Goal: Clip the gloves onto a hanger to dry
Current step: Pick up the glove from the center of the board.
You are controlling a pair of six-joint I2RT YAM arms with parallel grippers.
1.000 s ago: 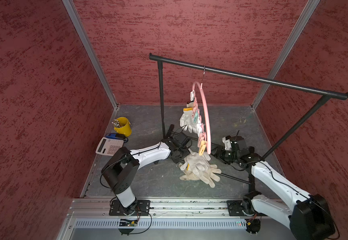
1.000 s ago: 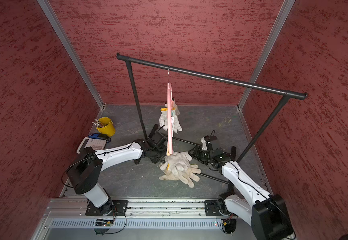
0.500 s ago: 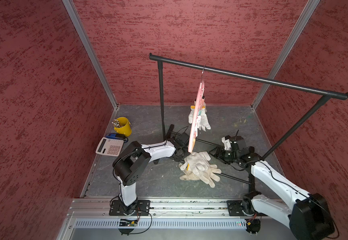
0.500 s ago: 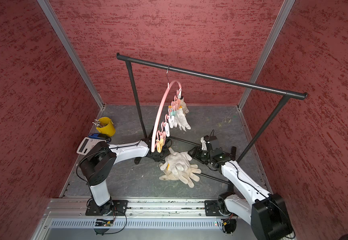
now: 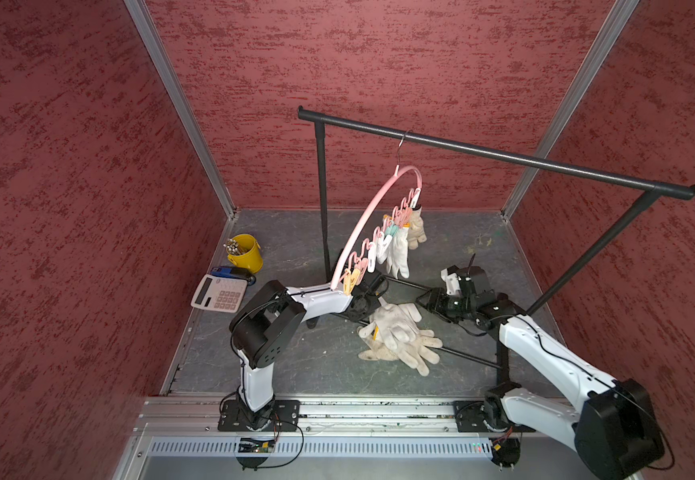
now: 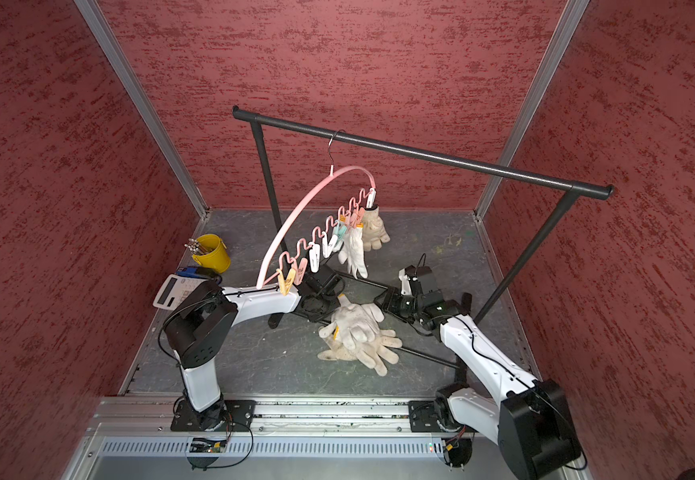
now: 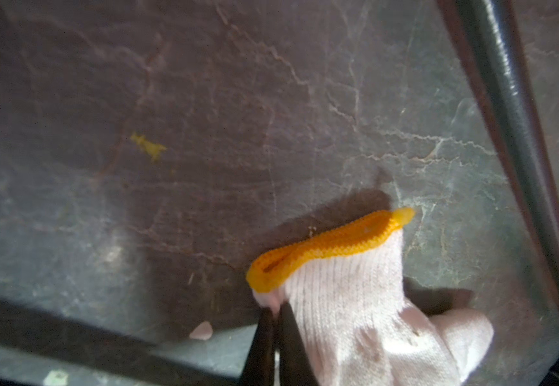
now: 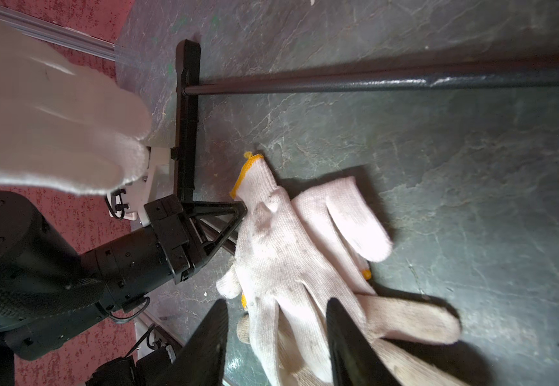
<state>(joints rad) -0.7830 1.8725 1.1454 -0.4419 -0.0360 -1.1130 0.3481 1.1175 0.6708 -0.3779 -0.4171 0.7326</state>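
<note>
A pile of dirty white gloves [image 5: 399, 332] [image 6: 358, 328] lies on the grey floor between the two arms. My left gripper [image 7: 274, 312] is shut on the cuff of the top glove [image 7: 355, 300], just below its yellow edging; it also shows in the right wrist view as the left gripper [image 8: 241, 209]. My right gripper [image 8: 276, 317] stands open just over the pile's fingers, touching nothing. The pink hanger [image 5: 362, 224] [image 6: 291, 224] hangs from the rack, and two gloves [image 5: 397, 249] [image 6: 372, 226] are clipped at its far end.
The black garment rack [image 5: 503, 156] spans the cell, and its base bars [image 8: 371, 85] run along the floor near the pile. A yellow bucket [image 5: 246, 253] and a calculator [image 5: 219, 293] sit at the left. A clipped glove [image 8: 54, 117] hangs blurred close to the right wrist camera.
My left gripper has shut on the top glove's cuff and the left hand has come down a little. The hanger has swung from edge-on to broadside. The right arm has not moved.
</note>
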